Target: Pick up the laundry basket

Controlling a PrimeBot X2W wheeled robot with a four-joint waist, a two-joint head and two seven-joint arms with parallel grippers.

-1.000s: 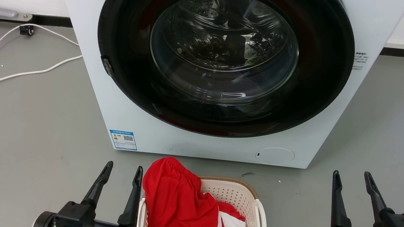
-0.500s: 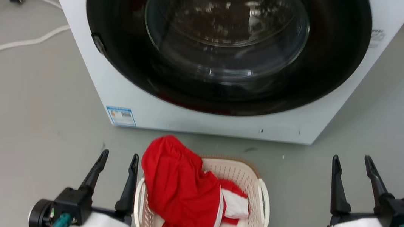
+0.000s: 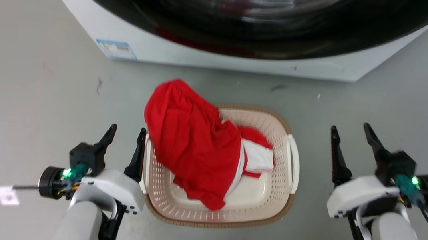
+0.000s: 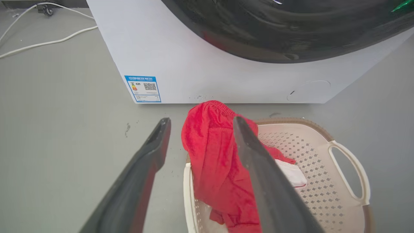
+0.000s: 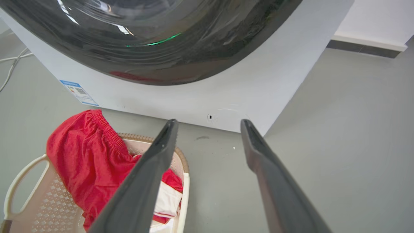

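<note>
The laundry basket (image 3: pixel 276 191) is cream with a brown rim and white side handles. It sits on the grey floor in front of the washer. A red garment (image 3: pixel 191 141) drapes over its far left corner, with a white cloth (image 3: pixel 258 157) beside it. My left gripper (image 3: pixel 128 129) is open just left of the basket, its inner finger close to the left handle. My right gripper (image 3: pixel 350 127) is open and stands apart from the right handle. The left wrist view has the open left gripper (image 4: pixel 201 119) at the left side of the basket (image 4: pixel 310 149). The right wrist view has the open right gripper (image 5: pixel 209 121) right of the basket (image 5: pixel 42 207).
The big white washing machine (image 3: pixel 224 61) with its round black door stands just beyond the basket. White cables (image 4: pixel 48 42) lie on the floor to its left. A dark cable with a white tag (image 3: pixel 4 194) trails from my left wrist. Grey floor surrounds the basket.
The head camera has tilted down, so the washer slid up the picture and the whole basket now shows. Both grippers stay open on either side of the basket.
</note>
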